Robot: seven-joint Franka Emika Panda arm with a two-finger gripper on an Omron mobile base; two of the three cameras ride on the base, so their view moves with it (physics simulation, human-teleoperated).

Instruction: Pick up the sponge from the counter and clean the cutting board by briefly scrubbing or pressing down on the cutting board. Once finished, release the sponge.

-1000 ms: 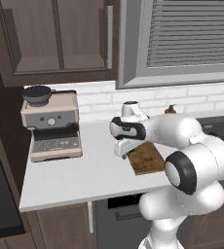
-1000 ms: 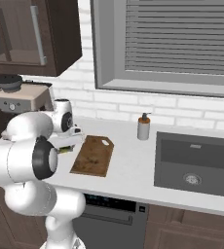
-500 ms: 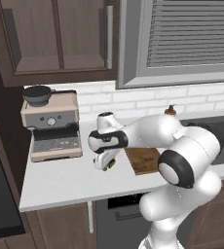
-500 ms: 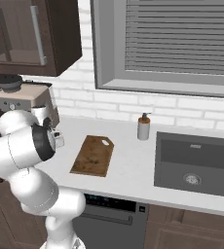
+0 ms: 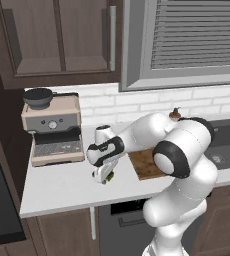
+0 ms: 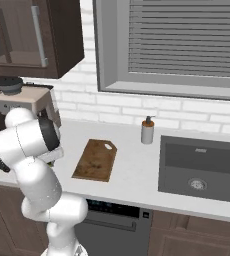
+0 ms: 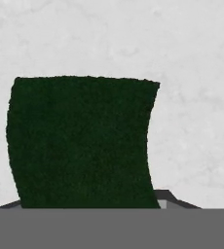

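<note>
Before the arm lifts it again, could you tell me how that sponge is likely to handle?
The sponge probably squashes: its dark green side bows where the gripper holds it. It looks small beside the cutting board, so likely light. As a flat block, it should not roll on the counter.

Flat, even rendered light, no visible shadows beneath the cabinets [image 5: 62, 40], no glare; the sponge [image 7: 82, 143] looms coarse and pixelated.

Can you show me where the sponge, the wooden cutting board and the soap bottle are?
sponge [image 7: 82, 141], hand view, middle of its dark green top.
cutting board [image 6: 95, 159], right base view, centre of its wood face.
soap bottle [image 6: 147, 132], right base view, its body.
</note>
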